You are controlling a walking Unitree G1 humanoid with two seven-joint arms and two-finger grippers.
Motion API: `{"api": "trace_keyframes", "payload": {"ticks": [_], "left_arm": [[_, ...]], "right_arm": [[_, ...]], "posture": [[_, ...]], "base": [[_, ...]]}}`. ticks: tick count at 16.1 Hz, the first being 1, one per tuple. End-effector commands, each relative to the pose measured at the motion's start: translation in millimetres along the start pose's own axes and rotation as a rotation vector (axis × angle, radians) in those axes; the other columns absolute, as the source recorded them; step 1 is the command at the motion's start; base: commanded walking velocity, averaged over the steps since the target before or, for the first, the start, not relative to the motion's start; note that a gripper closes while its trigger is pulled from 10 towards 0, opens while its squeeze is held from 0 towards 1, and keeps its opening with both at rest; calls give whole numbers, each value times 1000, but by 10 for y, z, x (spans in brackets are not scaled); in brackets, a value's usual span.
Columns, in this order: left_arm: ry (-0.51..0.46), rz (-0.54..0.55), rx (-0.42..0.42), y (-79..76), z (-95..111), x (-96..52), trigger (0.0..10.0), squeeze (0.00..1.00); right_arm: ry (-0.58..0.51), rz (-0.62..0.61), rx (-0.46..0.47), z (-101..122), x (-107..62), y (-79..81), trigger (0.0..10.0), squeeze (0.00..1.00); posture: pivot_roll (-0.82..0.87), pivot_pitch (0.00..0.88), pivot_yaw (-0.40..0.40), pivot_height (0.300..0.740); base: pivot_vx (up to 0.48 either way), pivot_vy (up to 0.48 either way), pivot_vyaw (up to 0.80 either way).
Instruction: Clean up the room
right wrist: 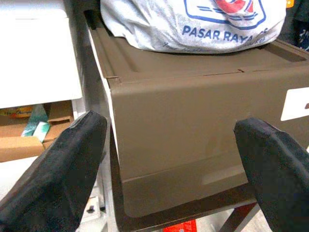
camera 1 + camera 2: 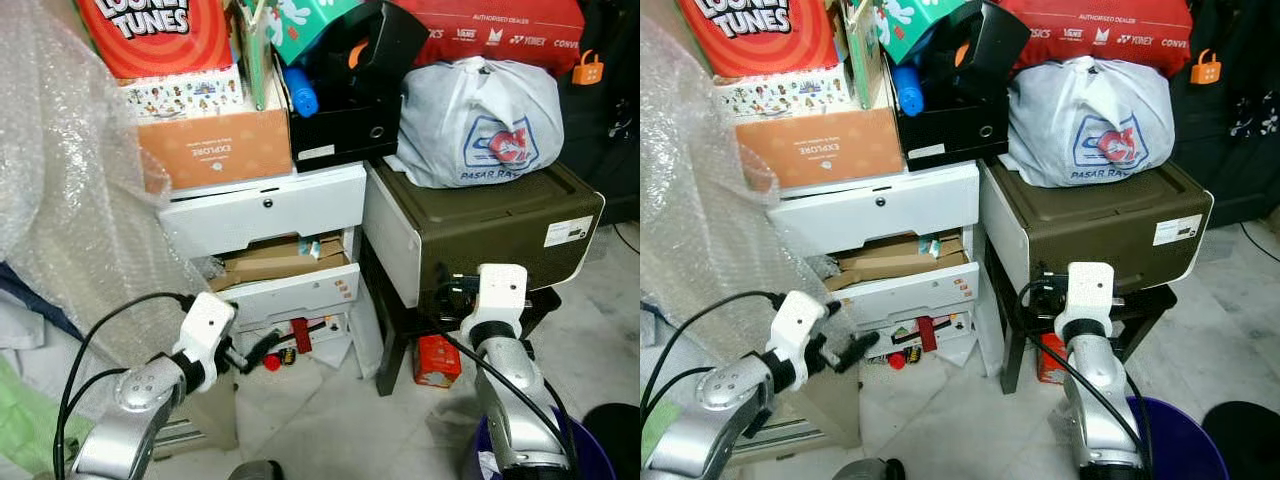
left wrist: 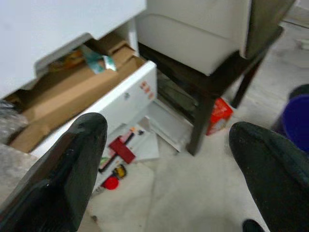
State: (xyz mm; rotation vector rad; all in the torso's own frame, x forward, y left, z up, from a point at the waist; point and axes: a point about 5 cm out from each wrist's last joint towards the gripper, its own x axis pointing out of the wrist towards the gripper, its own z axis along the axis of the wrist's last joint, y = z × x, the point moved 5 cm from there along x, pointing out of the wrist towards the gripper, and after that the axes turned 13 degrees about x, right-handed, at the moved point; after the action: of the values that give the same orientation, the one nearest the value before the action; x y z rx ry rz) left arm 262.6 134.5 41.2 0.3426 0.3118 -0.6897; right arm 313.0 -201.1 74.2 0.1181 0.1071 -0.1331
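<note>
A white drawer unit (image 2: pixel 265 210) stands ahead with its lower drawer (image 2: pixel 290 291) pulled out, and flat cardboard (image 2: pixel 275 258) lies in it. Small red items (image 2: pixel 301 334) and a red round piece (image 2: pixel 271 362) lie on the floor under that drawer. A red box (image 2: pixel 437 361) sits on the floor beneath the dark stool (image 2: pixel 400 330). My left gripper (image 3: pixel 169 129) is open, low in front of the drawer and above the floor clutter. My right gripper (image 1: pixel 171 123) is open, facing the side of the brown storage box (image 2: pixel 480 225), and holds nothing.
A white plastic bag (image 2: pixel 480 120) rests on the brown box. Cartons (image 2: pixel 215 145) and a black box (image 2: pixel 345 90) are piled on the drawer unit. Bubble wrap (image 2: pixel 70 200) hangs at the left. A purple bucket (image 2: pixel 590 455) stands at the lower right.
</note>
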Motion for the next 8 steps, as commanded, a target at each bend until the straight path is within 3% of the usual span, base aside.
{"api": "trace_keyframes", "payload": {"ticks": [1, 4, 8], "left_arm": [[-11, -11, 14, -9, 47, -20, 10000, 0], [-63, 13, -33, -9, 184, 21, 10000, 0], [-100, -20, -33, -109, 293, 49, 10000, 0]], "right_arm": [[3, 20, 6, 6, 21, 41, 10000, 0], [-13, 31, 10, 50, 11, 108, 10000, 0], [-17, 42, 22, 56, -7, 151, 10000, 0]], "posture": [[-34, 0, 40, 740], [-35, 0, 39, 740], [-42, 0, 39, 740]], "base": [[0, 0, 0], [0, 0, 783], [0, 0, 798]]}}
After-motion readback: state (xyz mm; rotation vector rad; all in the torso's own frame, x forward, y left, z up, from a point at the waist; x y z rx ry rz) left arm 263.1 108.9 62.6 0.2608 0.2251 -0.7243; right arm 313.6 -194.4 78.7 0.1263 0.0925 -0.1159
